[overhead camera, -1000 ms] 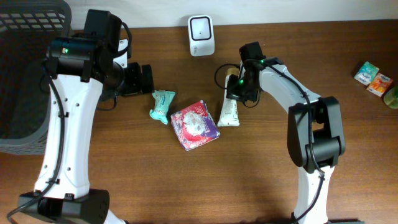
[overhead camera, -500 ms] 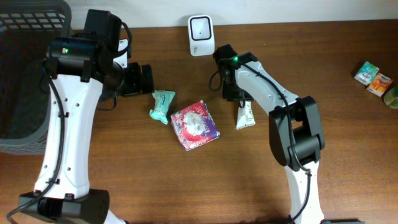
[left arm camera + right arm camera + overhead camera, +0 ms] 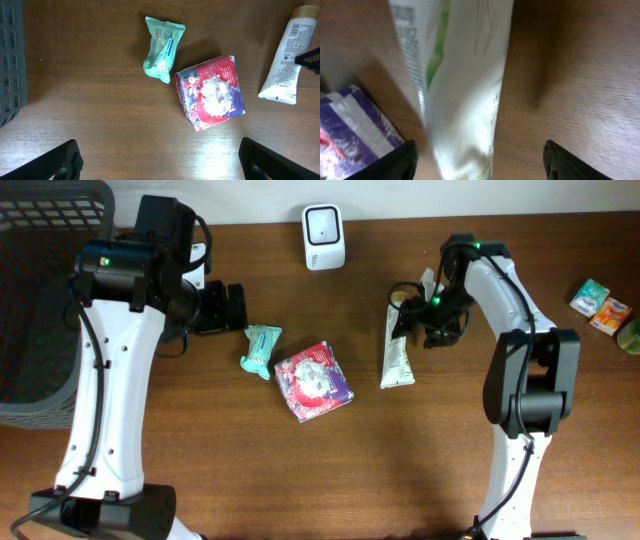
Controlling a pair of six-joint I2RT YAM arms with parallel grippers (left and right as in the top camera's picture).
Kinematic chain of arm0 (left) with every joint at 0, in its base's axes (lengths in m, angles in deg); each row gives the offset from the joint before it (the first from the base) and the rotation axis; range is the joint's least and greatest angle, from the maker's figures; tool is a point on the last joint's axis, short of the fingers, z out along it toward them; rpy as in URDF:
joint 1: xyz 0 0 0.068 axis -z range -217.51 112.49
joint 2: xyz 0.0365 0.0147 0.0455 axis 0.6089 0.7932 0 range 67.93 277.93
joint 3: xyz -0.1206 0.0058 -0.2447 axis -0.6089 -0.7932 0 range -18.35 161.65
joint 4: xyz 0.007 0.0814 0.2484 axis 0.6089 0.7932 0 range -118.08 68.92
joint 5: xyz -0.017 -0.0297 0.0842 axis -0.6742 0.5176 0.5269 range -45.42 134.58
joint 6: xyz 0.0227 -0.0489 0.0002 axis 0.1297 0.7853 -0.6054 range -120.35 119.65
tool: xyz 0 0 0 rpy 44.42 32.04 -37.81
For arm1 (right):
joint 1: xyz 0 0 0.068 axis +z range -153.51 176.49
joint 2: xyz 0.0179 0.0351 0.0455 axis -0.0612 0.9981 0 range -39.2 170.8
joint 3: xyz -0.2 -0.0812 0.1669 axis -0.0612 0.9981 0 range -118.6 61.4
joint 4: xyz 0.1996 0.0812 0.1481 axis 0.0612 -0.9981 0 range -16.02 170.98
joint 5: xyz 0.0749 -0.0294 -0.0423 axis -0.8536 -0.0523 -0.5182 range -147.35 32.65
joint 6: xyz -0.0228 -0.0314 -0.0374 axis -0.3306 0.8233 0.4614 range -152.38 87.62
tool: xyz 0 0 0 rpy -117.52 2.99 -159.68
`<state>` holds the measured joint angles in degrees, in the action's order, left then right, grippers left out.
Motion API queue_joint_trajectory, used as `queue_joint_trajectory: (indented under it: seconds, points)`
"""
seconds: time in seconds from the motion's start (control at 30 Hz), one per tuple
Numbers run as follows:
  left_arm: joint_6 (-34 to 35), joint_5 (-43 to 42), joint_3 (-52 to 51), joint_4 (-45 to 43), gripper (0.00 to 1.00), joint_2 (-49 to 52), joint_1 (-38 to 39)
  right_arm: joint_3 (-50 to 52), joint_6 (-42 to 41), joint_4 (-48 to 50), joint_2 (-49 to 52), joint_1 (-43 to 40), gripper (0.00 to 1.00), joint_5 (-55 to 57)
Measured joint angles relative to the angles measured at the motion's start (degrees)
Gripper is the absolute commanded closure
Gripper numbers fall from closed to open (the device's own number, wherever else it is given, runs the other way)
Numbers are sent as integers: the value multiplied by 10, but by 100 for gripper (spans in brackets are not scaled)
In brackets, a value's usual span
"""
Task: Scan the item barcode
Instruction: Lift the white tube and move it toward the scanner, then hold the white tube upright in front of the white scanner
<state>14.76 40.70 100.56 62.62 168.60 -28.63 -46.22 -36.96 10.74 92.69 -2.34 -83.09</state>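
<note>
A white tube lies flat on the wooden table, right of a red and purple packet and a teal packet. My right gripper hovers over the tube's upper end. In the right wrist view the tube is blurred and runs between the open jaws of the right gripper, whose fingers stand well apart. The white scanner stands at the back edge. My left gripper is open and holds nothing; the left wrist view shows the left gripper high above the table, with both packets and the tube in view.
A dark mesh basket fills the far left. Small packets and a green item sit at the right edge. The red and purple packet lies close to the tube's left side.
My right gripper has gone from shut to open and let go of the tube, which now lies further right on the table. The right arm swung right. The left arm has not moved.
</note>
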Motion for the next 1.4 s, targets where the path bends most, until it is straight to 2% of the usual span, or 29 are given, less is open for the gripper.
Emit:
queue_joint_trajectory:
  seconds: [0.13,0.17,0.2,0.3,0.37,0.47,0.57,0.8,1.0,1.1,1.23,1.4]
  points:
    - [0,0,0,1,1,0,0,57,8,65,0,0,45,-43]
    - [0,0,0,1,1,0,0,59,7,81,0,0,53,-51]
    - [0,0,0,0,1,0,0,66,8,103,0,0,77,-55]
    - [0,0,0,1,1,0,0,97,-19,159,-8,0,81,-78]
    - [0,0,0,1,1,0,0,101,-28,179,-8,0,93,-119]
    - [0,0,0,1,1,0,0,99,-31,221,-4,1,94,-219]
    - [0,0,0,1,1,0,0,53,8,237,0,13,95,-324]
    - [0,0,0,1,1,0,0,-149,48,235,5,101,94,-384]
    - [0,0,0,1,1,0,0,-180,49,223,5,103,96,-471]
    - [0,0,0,1,1,0,0,-180,49,203,-7,103,96,-459]
    - [0,0,0,0,1,0,0,-182,50,125,-72,105,96,-378]
    - [0,0,0,1,1,0,0,-182,67,115,-77,105,96,-357]
